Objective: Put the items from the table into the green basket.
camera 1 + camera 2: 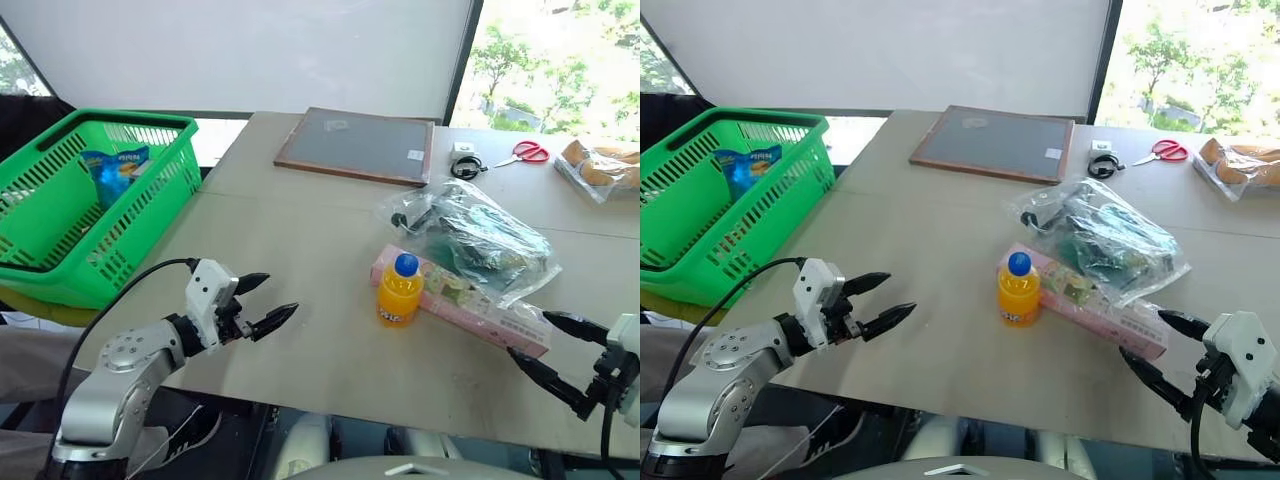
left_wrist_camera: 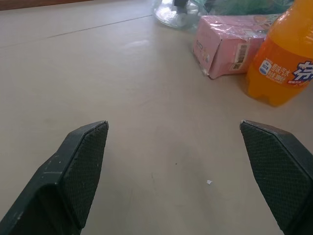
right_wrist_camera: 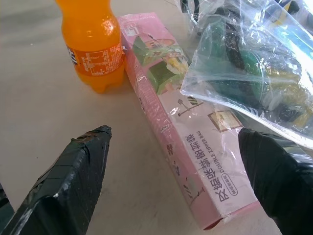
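Note:
A small orange bottle [image 1: 400,292] with a blue cap stands upright near the middle of the pale table [image 1: 300,240]. Right behind it lies a long flat pink box [image 1: 470,304], partly under a clear plastic bag [image 1: 478,235]. The green basket [image 1: 70,210] sits off the table's left edge with a blue snack packet [image 1: 115,168] inside. My left gripper [image 1: 268,303] hovers open over the table's front left, pointing toward the bottle and well short of it. My right gripper [image 1: 555,350] is open at the front right, just off the near end of the pink box [image 3: 181,122].
A dark framed board [image 1: 358,145] lies at the back of the table. Red-handled scissors [image 1: 522,152], a small black-and-white object [image 1: 465,160] and a bag of bread [image 1: 605,168] sit at the back right. Bare tabletop stretches between the basket and the bottle.

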Action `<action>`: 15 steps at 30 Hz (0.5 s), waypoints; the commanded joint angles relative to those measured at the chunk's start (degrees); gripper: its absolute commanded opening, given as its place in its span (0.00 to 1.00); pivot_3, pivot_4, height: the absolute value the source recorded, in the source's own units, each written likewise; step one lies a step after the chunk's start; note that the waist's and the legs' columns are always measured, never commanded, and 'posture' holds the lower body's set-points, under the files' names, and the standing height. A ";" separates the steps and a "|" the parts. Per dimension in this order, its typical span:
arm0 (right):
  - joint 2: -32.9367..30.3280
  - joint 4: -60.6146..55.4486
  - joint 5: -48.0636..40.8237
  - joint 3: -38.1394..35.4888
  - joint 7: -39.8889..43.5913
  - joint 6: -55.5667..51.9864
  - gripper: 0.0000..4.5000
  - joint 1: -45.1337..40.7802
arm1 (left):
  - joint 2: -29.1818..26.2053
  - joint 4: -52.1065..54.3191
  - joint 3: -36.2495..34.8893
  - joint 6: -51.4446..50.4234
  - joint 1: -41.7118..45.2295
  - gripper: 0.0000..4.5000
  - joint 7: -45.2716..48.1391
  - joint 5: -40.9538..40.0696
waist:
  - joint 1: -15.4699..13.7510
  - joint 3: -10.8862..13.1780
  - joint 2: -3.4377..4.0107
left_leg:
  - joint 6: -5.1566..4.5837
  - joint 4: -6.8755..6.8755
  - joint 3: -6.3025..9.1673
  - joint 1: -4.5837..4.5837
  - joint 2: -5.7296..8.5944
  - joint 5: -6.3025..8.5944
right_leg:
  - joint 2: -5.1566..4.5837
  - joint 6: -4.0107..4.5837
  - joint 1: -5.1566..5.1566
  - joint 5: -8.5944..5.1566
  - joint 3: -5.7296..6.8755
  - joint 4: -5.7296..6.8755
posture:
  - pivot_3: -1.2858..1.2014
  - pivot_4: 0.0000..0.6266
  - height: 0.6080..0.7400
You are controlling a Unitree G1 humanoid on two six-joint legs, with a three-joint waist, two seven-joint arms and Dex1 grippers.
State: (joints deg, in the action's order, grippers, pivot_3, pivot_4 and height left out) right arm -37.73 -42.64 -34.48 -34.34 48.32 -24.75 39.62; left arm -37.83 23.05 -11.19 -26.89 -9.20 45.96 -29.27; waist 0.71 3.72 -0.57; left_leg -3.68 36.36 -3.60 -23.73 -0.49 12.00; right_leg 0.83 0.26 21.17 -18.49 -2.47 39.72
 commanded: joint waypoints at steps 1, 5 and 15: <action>-2.22 0.84 -3.19 1.05 -2.31 -2.74 0.99 -7.05 | 1.04 3.44 -0.88 0.61 1.33 1.00 -1.21 -1.47 | -0.01 -0.03 -0.02 | 0.00 0.00 0.00 0.00 0.00 0.00 | 0.00 0.00 0.00 0.00 0.00 0.00 | 0.53 0.10 1.00; -8.09 8.13 -2.15 7.13 -7.98 -9.77 0.99 -26.79 | 4.28 7.27 0.67 0.10 5.10 1.00 -3.07 -4.15 | 0.21 0.07 -0.10 | -0.01 0.10 -0.27 0.13 -0.05 0.00 | -0.77 -0.28 -0.01 0.36 0.64 -0.06 | 0.54 0.09 1.00; -15.40 33.91 8.38 34.79 -1.55 -19.05 0.99 -62.96 | 1.85 13.17 2.86 -1.09 8.80 1.00 -1.79 -5.96 | -2.20 -0.05 -0.26 | -0.04 -0.04 -0.42 -0.12 -0.04 0.00 | -0.96 -0.25 0.35 0.50 1.03 -0.02 | 0.57 0.04 1.00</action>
State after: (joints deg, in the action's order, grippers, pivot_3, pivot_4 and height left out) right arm -52.81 -13.05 -29.36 -3.72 44.07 -44.08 -19.86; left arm -35.10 33.34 -7.35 -28.37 -0.57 43.72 -33.98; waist -1.49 3.67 -0.83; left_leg -3.72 36.31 -4.02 -23.86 -0.53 11.99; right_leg -0.13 0.01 21.52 -17.99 -1.42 39.69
